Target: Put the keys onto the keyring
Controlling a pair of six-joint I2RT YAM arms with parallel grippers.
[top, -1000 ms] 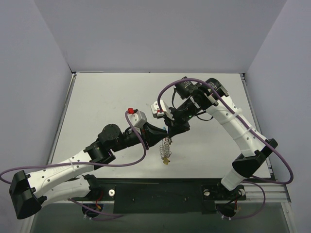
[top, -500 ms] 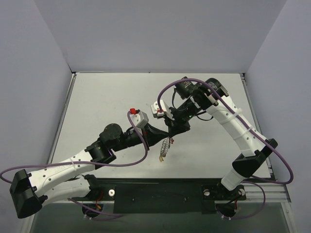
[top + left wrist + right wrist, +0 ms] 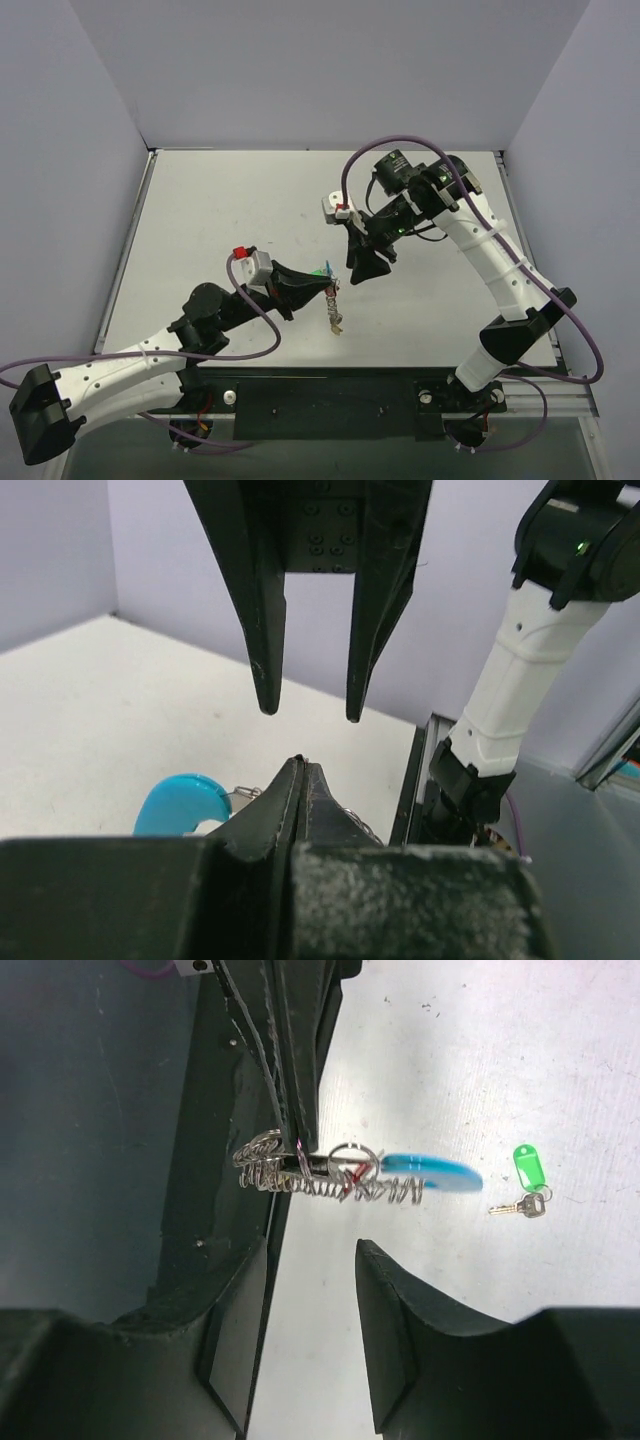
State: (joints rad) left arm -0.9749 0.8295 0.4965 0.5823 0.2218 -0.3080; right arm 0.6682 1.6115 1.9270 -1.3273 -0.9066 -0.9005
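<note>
Right gripper point(image 3: 366, 266) is letting go and backing off, leaving the keyring point(image 3: 333, 307) hanging from the left gripper point(image 3: 322, 291) alone.

A second ago both grippers were meeting at the coil. Now the right jaws are standing apart, clear of it, while the left jaws are clamping the wire and holding it well above the tabletop point(image 3: 220, 210), nearer the arm bases. That likely frees the right arm to fetch a key. The right wrist view is showing the green-tagged key point(image 3: 528, 1182) lying loose on the tabletop beyond the blue tag point(image 3: 432, 1172). The left wrist view is showing the pinch fully shut. No view is showing the black-rimmed key.
</note>
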